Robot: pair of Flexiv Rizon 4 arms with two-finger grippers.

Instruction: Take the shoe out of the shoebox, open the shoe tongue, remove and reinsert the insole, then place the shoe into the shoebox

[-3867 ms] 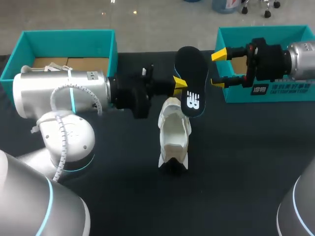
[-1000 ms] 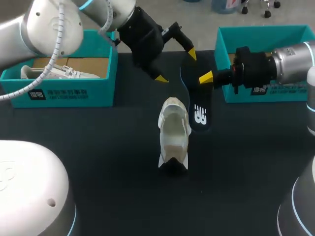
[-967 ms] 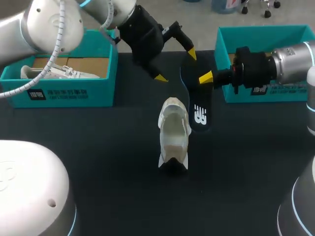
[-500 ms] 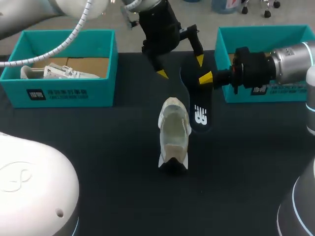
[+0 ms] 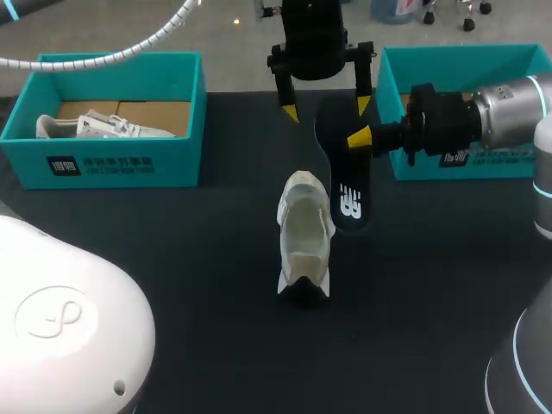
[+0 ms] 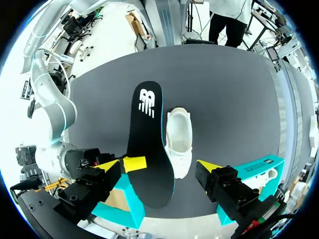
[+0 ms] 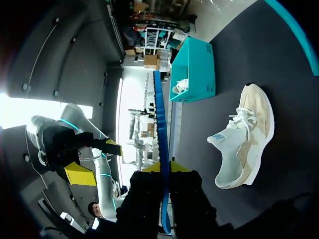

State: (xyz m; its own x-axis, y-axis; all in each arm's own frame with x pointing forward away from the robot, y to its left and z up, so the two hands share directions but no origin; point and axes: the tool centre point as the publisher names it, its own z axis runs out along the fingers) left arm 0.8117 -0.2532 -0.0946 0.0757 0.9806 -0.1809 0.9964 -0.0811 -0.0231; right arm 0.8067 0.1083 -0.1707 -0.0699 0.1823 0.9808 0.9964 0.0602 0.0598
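Left gripper [image 5: 326, 108] swung over above insole [image 5: 345, 185], now pointing down, fingers wide. R gripper [image 5: 360, 138] horizontal, clamped on insole

Silver-grey right arm [image 5: 513, 103], seemingly black pincer [image 5: 356, 138]

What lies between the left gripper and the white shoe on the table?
The black insole, held by the right gripper. The left wrist view shows it stretching from inside the open left gripper out alongside the shoe.

Black insole [image 5: 343, 172], cream shoe [image 5: 304, 231]
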